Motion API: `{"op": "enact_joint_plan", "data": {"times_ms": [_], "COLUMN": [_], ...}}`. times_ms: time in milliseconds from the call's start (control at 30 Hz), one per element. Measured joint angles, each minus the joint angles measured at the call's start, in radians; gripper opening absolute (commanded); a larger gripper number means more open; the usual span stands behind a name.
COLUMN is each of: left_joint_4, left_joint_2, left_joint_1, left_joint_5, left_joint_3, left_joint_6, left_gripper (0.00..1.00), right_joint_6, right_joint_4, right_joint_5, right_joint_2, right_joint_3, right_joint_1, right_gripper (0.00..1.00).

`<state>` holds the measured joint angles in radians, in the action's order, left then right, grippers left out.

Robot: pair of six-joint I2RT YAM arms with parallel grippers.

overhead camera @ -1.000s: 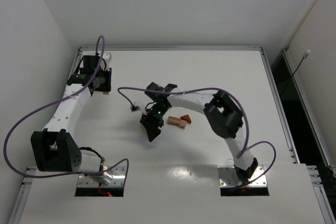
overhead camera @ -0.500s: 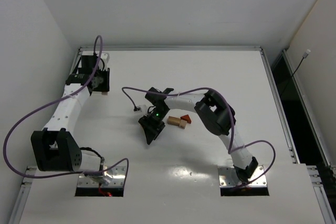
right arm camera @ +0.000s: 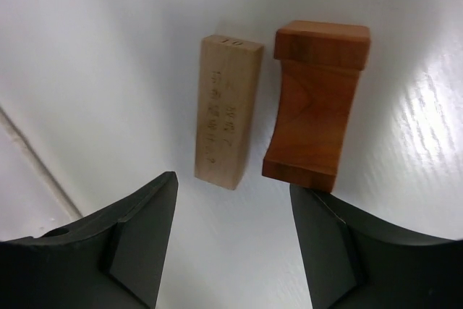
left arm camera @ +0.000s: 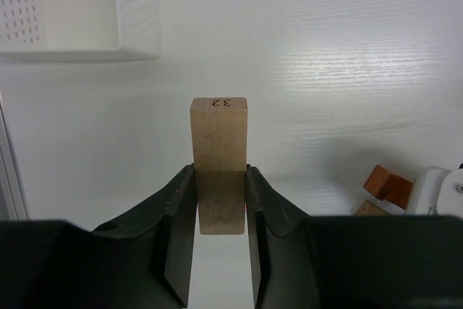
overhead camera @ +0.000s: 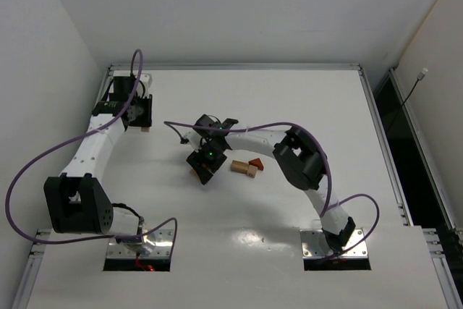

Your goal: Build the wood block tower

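As right pincer (right arm camera: 233,187) spreads wider over pale block (right arm camera: 228,117) beside reddish arch piece (right arm camera: 315,117), left pincer (left arm camera: 220,179) pinches numbered block (left arm camera: 218,135); next pick looks imminent.

Top camera: sat high above the table's (overhead camera: 311,99) near edge, faced down, whole top in frame. Wrist cameras: sat close, showed patches of it.

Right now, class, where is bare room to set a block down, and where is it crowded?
Free: far right of the table, beyond the right arm; the near strip between the bases. Crowded: centre, around the wooden blocks and right gripper.
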<state>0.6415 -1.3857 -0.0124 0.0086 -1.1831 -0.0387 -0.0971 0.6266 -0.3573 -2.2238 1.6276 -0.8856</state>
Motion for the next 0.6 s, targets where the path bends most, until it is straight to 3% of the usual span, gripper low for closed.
{"op": "enact_joint_plan", "data": {"times_ms": [300, 600], "left_joint_4": [-0.002, -0.007], "left_joint_2": [-0.006, -0.007], "left_joint_1": [0.0, 0.0], "left_joint_5": [0.002, 0.002], "left_joint_3": [0.0, 0.0], "left_joint_6": [0.0, 0.0], "left_gripper": [0.0, 0.0], "right_joint_6": [0.015, 0.006], "right_joint_4": [0.0, -0.02], "right_joint_5": [0.092, 0.13], "right_joint_2": [-0.002, -0.003], "right_joint_3": [0.017, 0.017], "right_joint_1": [-0.021, -0.124], "right_gripper": [0.63, 0.61]}}
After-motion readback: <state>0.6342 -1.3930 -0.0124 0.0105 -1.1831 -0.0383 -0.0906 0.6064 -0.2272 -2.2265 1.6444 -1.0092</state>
